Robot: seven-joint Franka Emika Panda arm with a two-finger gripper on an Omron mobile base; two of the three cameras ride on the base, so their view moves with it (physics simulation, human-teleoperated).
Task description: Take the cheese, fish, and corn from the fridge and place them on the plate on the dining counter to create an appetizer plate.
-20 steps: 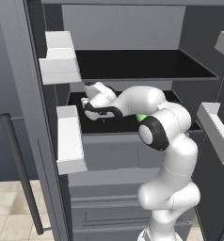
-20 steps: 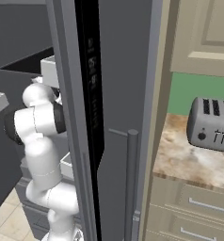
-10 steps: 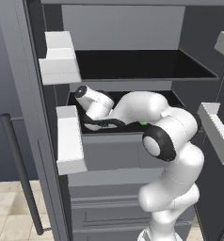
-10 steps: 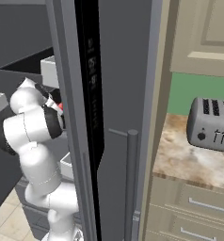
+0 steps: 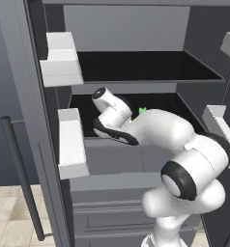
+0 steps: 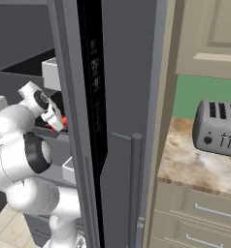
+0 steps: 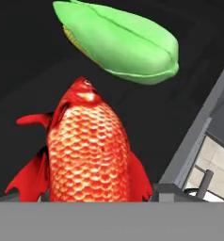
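The tall grey fridge (image 5: 131, 34) stands open, its black shelves bare above and its white door bins (image 5: 71, 142) hanging on the left door beside a long dark bar handle (image 5: 21, 176). In the right base view the fridge's other door is seen edge-on, and past it a beige marbled stone countertop (image 6: 200, 162) over cream drawers carries a silver toaster (image 6: 218, 127) against a green wall.

The white arm (image 5: 184, 159) rises from the lower right of the left base view and reaches into the middle shelf (image 5: 160, 103), its wrist bent down toward the shelf floor. The hand (image 5: 103, 129) sits low over the front left part of that shelf; the views do not let me tell how wide it stands, since the fingers are hidden behind the wrist and under the band in the hand view.

The red-orange scaled fish (image 7: 85, 150) lies on the black shelf floor directly before the hand, very close, head pointing away and fins spread to both sides. A sliver of red shows beside the wrist in the right base view too. Just beyond the fish's head lies the green-husked corn cob (image 7: 118, 42), set crosswise, with yellow kernels peeking out at one end; a speck of its green shows behind the arm (image 5: 142, 110) in the left base view
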